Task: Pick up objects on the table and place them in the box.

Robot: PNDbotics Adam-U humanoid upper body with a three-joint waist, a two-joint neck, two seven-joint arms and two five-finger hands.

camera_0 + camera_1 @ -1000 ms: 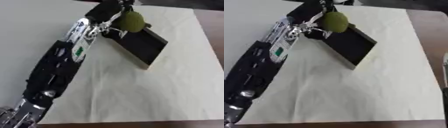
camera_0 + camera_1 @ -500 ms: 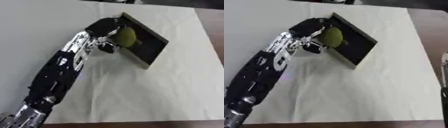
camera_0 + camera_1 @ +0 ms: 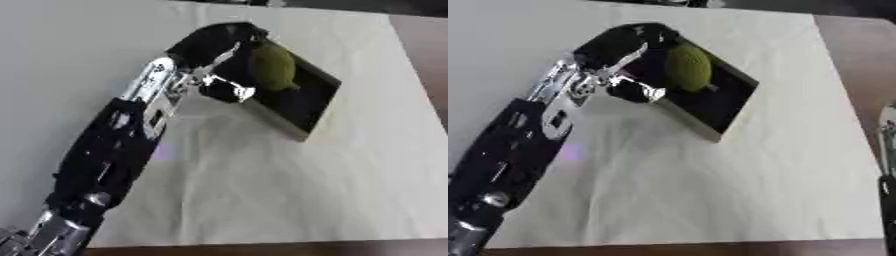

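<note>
The black-and-silver left hand (image 3: pixel 219 47) is open beside a rounded olive-green fruit-like object (image 3: pixel 272 66), which rests in the shallow black rectangular box (image 3: pixel 308 105) on the cream-covered tabletop (image 3: pixel 262 200).

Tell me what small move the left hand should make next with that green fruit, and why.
Probably draw the open hand back, away from the fruit. The left hand has its fingers spread beside the green fruit, which already sits over the dark inside of the box, so releasing should drop it in.
</note>
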